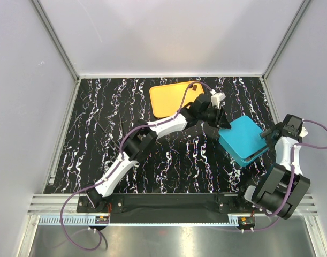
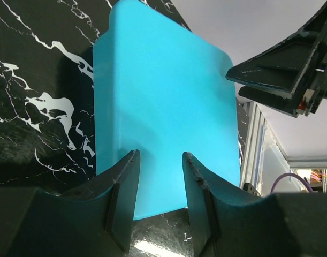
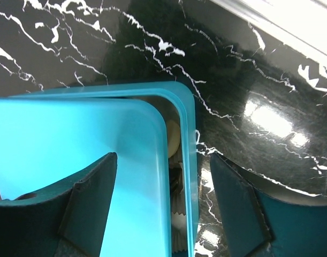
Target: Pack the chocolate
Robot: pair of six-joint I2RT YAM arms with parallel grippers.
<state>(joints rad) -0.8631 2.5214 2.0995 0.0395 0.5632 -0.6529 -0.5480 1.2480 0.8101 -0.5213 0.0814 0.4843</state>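
**Chocolate in the box, lid sitting askew**

I find the chocolate [image 3: 173, 138] inside the teal box [image 3: 191, 160], visible only through a narrow gap where the smooth teal lid [image 2: 163, 96] sits off the rim. In that gap I count one rounded cream piece and one dark piece below it, with pale fluted paper cups. There may be more under the lid. The pieces line up along the box wall, but they are too small for me to judge each one's own long axis.

The box is a rounded rectangle lying diagonally on the black marbled bench [image 1: 99, 134], beside one flat orange tray [image 1: 171, 99].

The left gripper [image 2: 159, 158] is partly spread over the lid's edge and pinches nothing. The right gripper [image 3: 162, 160] is spread wide, straddling the box wall.
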